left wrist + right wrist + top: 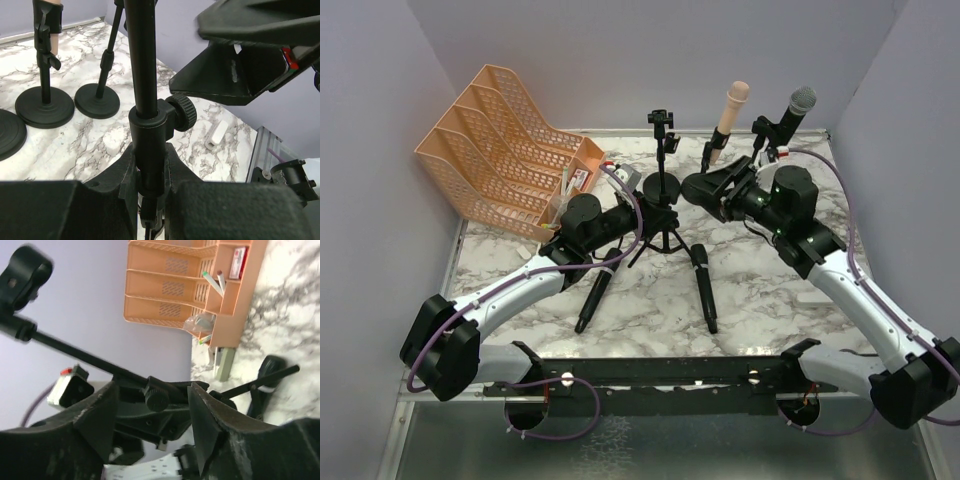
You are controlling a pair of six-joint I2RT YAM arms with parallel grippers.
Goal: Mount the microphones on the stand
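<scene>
The pink mic (734, 103) stood up in a clip at the far side of the table (760, 300), right of the middle. The grey-head mic (800, 103) stood in a clip just to its right. Each was on one of the round stands (45, 107). Two black mics lay flat on the near part of the table. The left black mic (594, 295) lay near the left arm. The right black mic (705, 290) lay near the middle.

The stand (662, 170) with three legs stood between them, a bit farther back, with a clip (661, 120) on top.

The left gripper (149, 160) held the stand's pole. Its fingers (117, 180) were clamped on the pole, just under a round knob (185, 112).

The right gripper (154, 392) was just to the right of the stand. Its fingers (97, 415) were wide apart, one on each side of the knob, and I could not tell if they touched it.

A small white block (217, 136) lay on the table at the right, nearer than the stand. An orange tray (500, 140) sat at the far left.
</scene>
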